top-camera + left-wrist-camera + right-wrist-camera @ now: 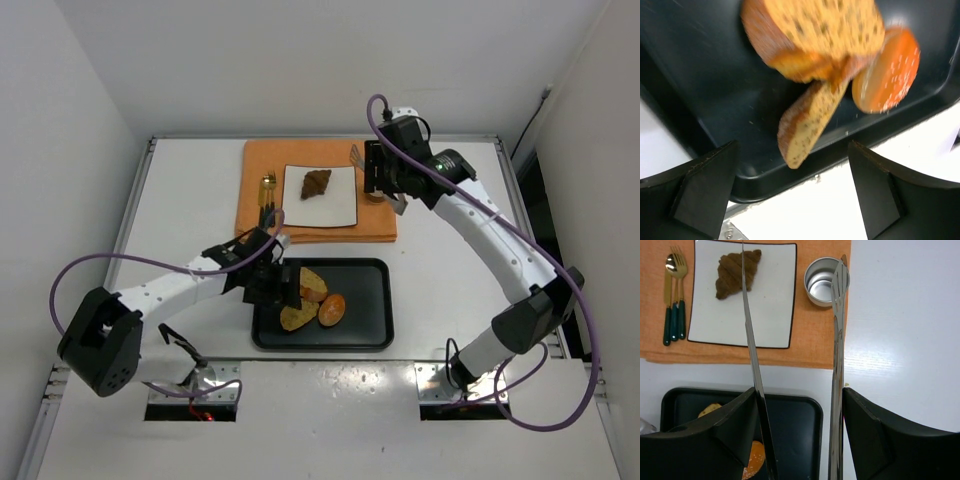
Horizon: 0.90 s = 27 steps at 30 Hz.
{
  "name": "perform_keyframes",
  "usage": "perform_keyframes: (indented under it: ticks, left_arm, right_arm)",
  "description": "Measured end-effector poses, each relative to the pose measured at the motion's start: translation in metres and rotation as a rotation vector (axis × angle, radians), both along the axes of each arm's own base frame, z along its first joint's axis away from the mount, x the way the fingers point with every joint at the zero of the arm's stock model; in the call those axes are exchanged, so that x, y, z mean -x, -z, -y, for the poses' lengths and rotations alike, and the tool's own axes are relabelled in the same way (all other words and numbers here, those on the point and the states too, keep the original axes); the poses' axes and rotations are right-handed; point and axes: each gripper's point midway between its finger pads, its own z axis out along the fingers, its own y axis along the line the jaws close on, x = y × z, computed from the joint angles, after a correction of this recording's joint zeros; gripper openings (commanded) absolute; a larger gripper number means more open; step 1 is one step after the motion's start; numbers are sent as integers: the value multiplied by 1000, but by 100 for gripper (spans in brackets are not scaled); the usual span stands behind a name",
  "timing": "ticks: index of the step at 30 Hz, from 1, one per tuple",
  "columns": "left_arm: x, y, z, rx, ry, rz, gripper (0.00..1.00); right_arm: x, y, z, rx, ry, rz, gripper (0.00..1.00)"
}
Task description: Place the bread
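Note:
A dark brown croissant lies on the white square plate, also in the right wrist view. Two toasted slices and a glossy orange bun lie in the black tray. My left gripper is open and empty over the tray's left part, the lower slice just ahead of its fingers, the bun to the right. My right gripper is part open around metal tongs, whose arms stand apart, beside the plate's right edge.
An orange mat lies under the plate, with a gold spoon and fork with green handles at its left and a small metal cup at its right. The tray's left part sits below my left fingers.

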Motion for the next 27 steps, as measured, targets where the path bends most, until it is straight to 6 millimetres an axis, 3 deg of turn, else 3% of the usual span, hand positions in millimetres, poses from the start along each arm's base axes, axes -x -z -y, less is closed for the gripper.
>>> perform_keyframes:
  ticks: [4, 6, 7, 8, 11, 14, 16, 17, 21, 23, 27]
  left_arm:
    - [17, 13, 7, 8, 52, -19, 87]
    - [22, 21, 6, -4, 57, -39, 71]
    - [22, 22, 6, -5, 52, -43, 71]
    - [22, 24, 7, -6, 54, -46, 57]
    - [20, 23, 10, 9, 50, -40, 37]
    - [19, 19, 12, 22, 54, -26, 17]
    - [18, 15, 12, 30, 57, -13, 14]
    - [18, 13, 12, 33, 59, -9, 2]
    - [18, 8, 12, 35, 63, -5, 0]
    - [18, 6, 12, 35, 62, -4, 6]
    - [20, 6, 10, 28, 63, -7, 41]
  right_arm:
    - [2, 3, 3, 12, 6, -11, 67]
    - [1, 4, 4, 13, 10, -11, 67]
    - [0, 5, 4, 13, 10, -14, 67]
    - [0, 6, 3, 13, 8, -16, 67]
    - [-1, 8, 3, 13, 7, -20, 67]
    - [-1, 8, 3, 13, 8, -19, 67]
    - [-1, 7, 3, 13, 7, -19, 67]
    - [-1, 8, 2, 12, 8, -18, 67]
    - [-3, 11, 1, 10, 8, -15, 67]
    - [-2, 17, 2, 16, 7, -24, 67]
    - [-2, 19, 2, 17, 6, -27, 67]
